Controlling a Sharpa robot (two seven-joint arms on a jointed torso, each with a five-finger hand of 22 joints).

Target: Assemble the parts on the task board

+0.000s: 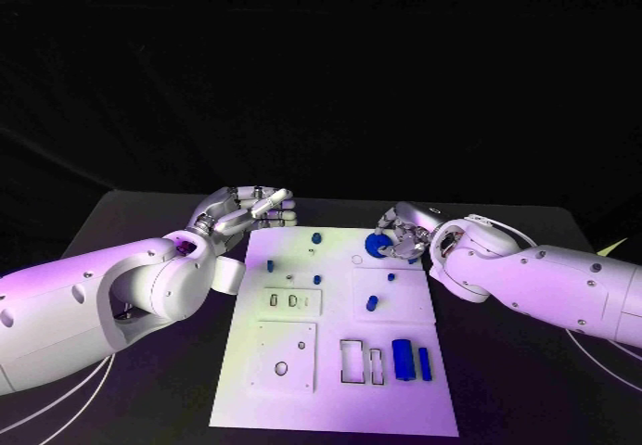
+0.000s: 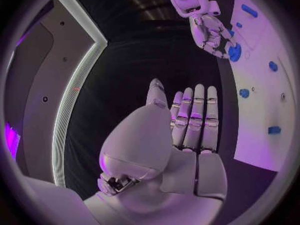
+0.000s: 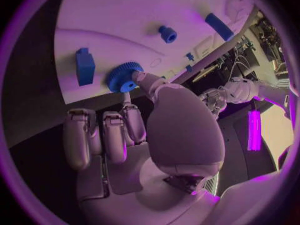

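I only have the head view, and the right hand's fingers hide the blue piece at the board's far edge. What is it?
Observer: A blue gear; the right wrist view shows its teeth.
Operator: Is it gripped?
Observer: The right hand has its thumb tip on the gear's rim; I cannot confirm a grip.
Operator: And the left hand?
Observer: The left hand holds nothing, fingers straight, beside the task board.

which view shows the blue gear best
The right wrist view: the blue gear is large there, its toothed rim plain, with the right hand touching it at the task board edge. The head view shows it small, partly behind the fingers. The left wrist view shows it far off.
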